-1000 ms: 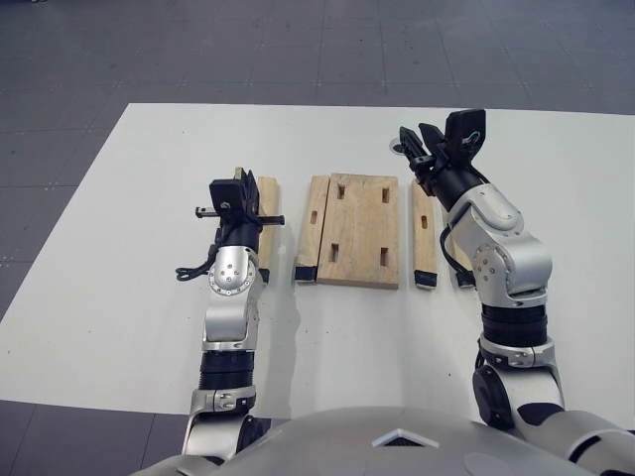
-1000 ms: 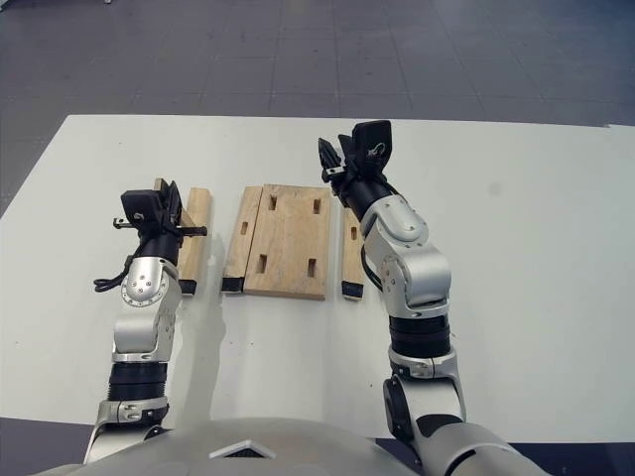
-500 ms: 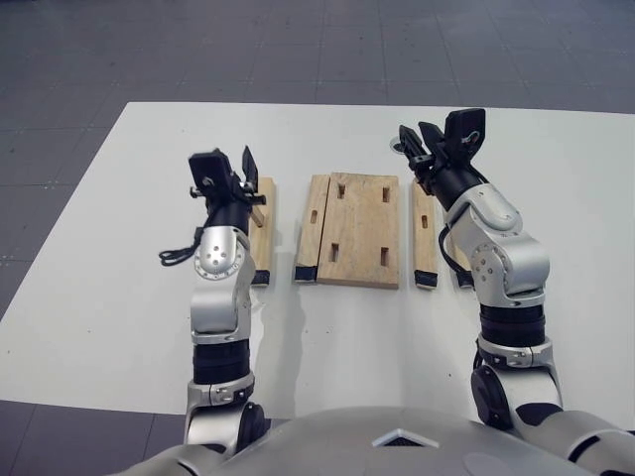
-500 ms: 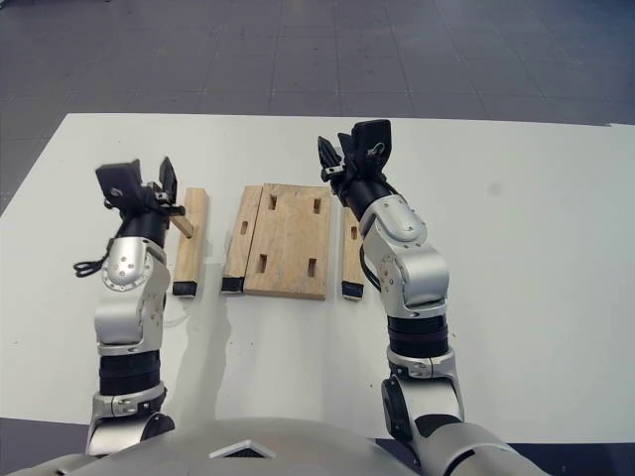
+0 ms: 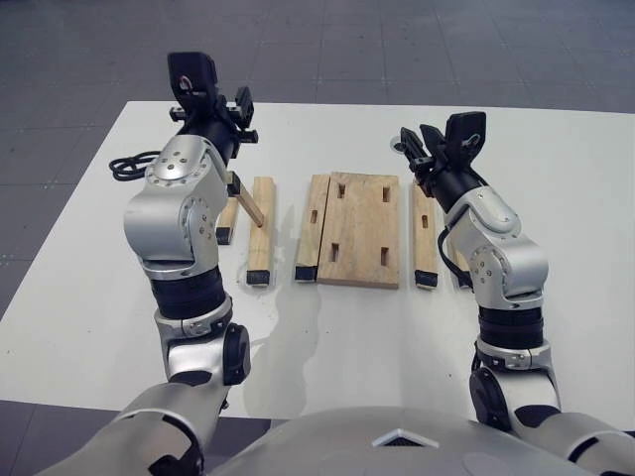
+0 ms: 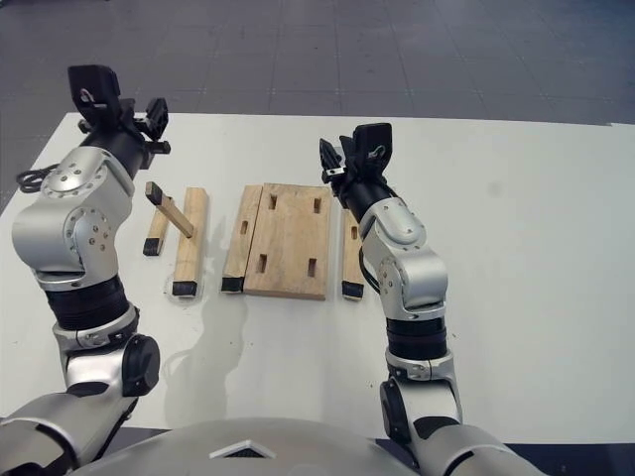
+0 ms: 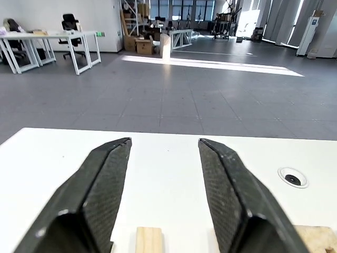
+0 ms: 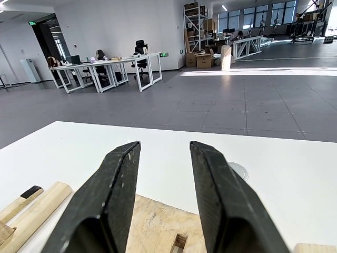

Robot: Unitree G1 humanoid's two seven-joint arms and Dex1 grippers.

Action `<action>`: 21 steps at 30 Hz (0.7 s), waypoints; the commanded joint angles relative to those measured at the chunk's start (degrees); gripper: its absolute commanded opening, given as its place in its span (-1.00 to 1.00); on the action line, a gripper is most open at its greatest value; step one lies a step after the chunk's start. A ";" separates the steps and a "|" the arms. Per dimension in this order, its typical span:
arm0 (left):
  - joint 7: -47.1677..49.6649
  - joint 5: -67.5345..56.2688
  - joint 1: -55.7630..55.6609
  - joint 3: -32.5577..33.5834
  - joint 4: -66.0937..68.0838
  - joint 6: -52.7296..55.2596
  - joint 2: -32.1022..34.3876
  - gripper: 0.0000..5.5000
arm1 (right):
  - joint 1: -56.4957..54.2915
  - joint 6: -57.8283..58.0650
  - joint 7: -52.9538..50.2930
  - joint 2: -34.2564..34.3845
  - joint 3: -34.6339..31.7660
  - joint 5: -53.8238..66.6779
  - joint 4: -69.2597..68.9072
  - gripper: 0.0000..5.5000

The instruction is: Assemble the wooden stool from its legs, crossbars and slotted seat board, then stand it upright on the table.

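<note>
Your left tool [image 5: 242,111] hangs raised over the far left part of the white worktop [image 5: 89,268], its fingers partly open with nothing between them. Your right tool [image 5: 427,141] sits just past the far right corner of the pale rectangular slotted wooden seat board [image 5: 359,228], likewise parted and empty. You have a black-tipped wooden leg [image 5: 312,226] lying flat against the board's left edge. Farther left, a short wooden crossbar [image 6: 171,209] sticks up tilted from a second flat leg [image 6: 188,243].
</note>
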 commanded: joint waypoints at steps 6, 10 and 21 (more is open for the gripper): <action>1.39 -1.65 -15.86 6.29 -0.53 0.45 3.92 -0.14 | -0.11 0.74 -0.69 0.16 -0.86 -0.17 -1.05 -0.37; -0.31 -5.91 7.15 11.39 9.56 2.53 -6.34 -0.14 | -0.97 0.50 -0.38 0.28 -0.86 0.09 -0.24 -0.37; 1.84 -8.31 7.29 11.71 5.30 -7.75 -4.20 -0.14 | 0.49 0.45 -0.90 1.59 -1.14 0.23 -1.45 -0.37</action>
